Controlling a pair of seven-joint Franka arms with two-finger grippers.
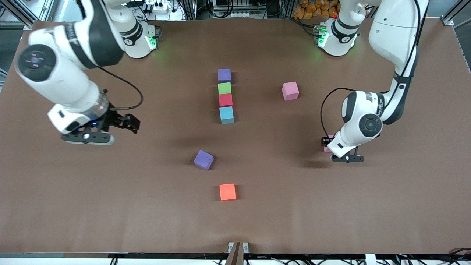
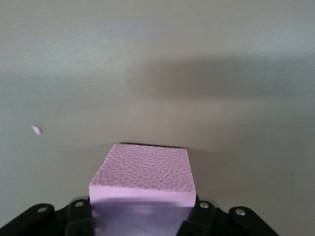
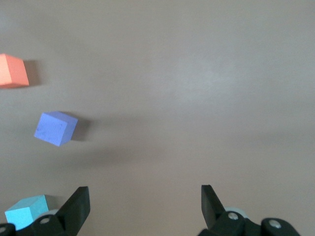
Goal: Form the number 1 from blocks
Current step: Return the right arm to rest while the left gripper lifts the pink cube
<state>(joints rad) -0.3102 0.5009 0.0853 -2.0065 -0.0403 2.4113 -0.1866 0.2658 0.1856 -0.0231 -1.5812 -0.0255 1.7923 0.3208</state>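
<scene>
Gripping a pink block (image 2: 142, 179) low near the table (image 1: 331, 206), well clear of the block column (image 1: 225, 96) toward its own end, the left gripper (image 1: 340, 152) risks foam slipping on lift, while the right gripper (image 1: 110, 129) moves wide open.

The brown table (image 1: 73, 206) is lit evenly from above, and no strong glare is seen on it. Soft, wide shadows are thrown below the two arms near the middle of the front view. Small dark shadows are cast beside the orange block (image 1: 227, 191) and the loose purple block (image 1: 203, 159). Green glows (from lights) are seen on the arm bases at the top of the frame. The front view is sharp. In the left wrist view a pink block (image 2: 142, 178) is shown close up, its bumpy skin clear, and a broad blurry shadow is laid across the upper right. The right wrist view is dimmer and a little soft.
</scene>
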